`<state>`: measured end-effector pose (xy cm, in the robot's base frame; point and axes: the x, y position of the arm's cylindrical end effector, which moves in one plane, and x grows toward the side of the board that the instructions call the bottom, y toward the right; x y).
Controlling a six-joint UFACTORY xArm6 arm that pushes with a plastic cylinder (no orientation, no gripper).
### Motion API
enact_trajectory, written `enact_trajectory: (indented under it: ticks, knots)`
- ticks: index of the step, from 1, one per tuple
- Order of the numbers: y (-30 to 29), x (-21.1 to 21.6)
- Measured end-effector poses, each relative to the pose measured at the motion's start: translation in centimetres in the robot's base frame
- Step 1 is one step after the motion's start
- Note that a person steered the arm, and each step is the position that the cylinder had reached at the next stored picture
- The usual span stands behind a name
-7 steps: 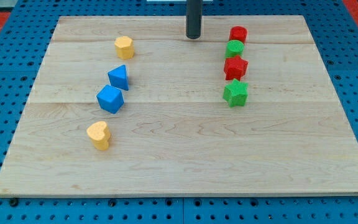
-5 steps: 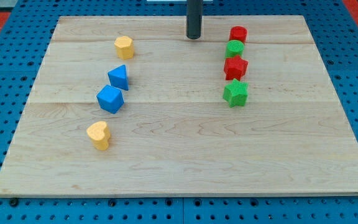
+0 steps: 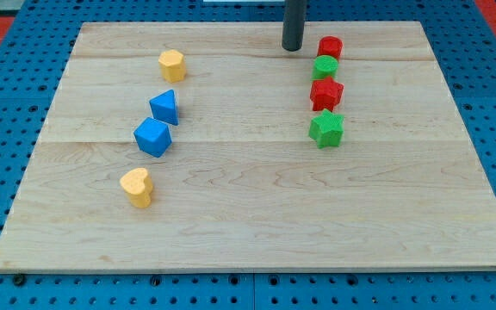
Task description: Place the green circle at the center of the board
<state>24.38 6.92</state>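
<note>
The green circle (image 3: 325, 67) sits near the top right of the wooden board (image 3: 257, 207), second in a column of blocks. Above it is a red cylinder (image 3: 330, 46); below it are a red star (image 3: 325, 93) and a green star (image 3: 325, 128). My tip (image 3: 293, 47) is at the board's top, just to the left of the red cylinder and up-left of the green circle, touching neither.
On the view's left are a yellow hexagon (image 3: 171, 64), a blue triangle (image 3: 164, 107), a blue cube-like block (image 3: 152, 136) and a yellow heart (image 3: 136, 187). Blue pegboard surrounds the board.
My tip has slid to the right along the board's top, closer to the red cylinder and green circle. No block has moved.
</note>
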Motion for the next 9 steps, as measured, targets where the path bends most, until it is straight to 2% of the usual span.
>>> enact_trajectory:
  ticks: [1,2,4,5,6,7,8,9]
  knots:
    - [2.6,-2.1]
    - [12.6,-0.4]
    - [14.4,3.2]
    - [14.6,4.0]
    - [10.3,5.9]
    - [2.7,9.0]
    - [6.8,7.2]
    - [2.9,5.6]
